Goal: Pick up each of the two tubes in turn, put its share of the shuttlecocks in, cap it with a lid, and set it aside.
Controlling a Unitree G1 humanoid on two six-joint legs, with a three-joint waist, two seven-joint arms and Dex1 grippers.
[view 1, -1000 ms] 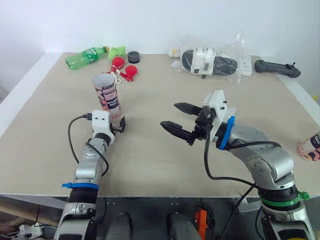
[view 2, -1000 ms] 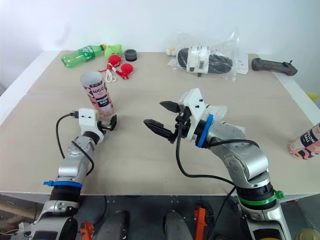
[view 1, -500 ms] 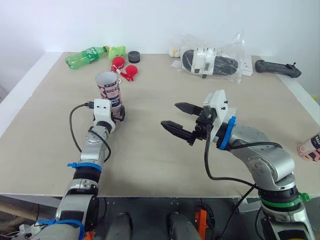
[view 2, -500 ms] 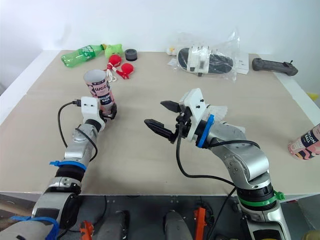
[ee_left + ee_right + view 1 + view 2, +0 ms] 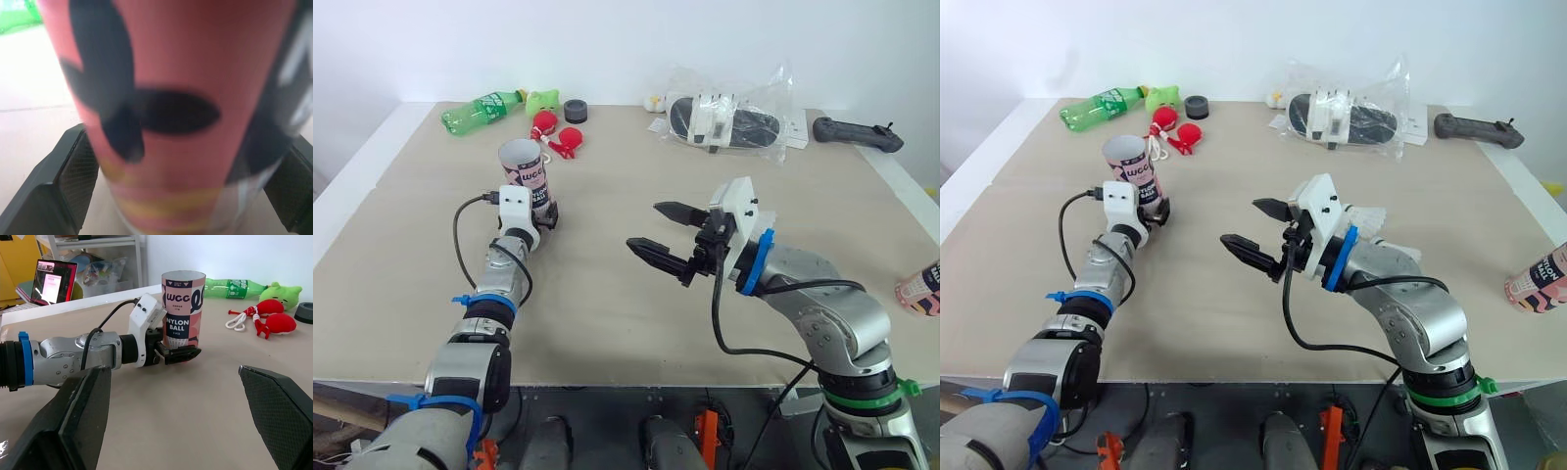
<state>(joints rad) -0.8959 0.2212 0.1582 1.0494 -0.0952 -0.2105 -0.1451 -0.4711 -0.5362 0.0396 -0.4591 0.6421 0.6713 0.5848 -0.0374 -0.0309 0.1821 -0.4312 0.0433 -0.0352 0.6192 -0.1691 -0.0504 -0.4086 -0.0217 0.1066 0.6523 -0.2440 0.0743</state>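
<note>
The step in hand looks like the first pick-up. The left gripper (image 5: 546, 217) sits around the lower part of the open tube (image 5: 526, 171), which stands upright on the surface (image 5: 607, 313) in the upper left of the head view. Whether it already clamps the tube I cannot tell. Next, I judge, it must squeeze firmly and lift straight up, without tipping the tube. The left arm reaches forward, low over the surface. The right gripper (image 5: 643, 225) hovers at centre — spread wide, empty.

Bare table (image 5: 597, 294) lies open between the tube (image 5: 525, 171) and the right gripper (image 5: 643, 224), jaws wide apart, at the tube's 4 o'clock. Red toys (image 5: 570, 138) crowd its 1 o'clock; the left gripper (image 5: 544, 217) blocks its 6 o'clock.
</note>
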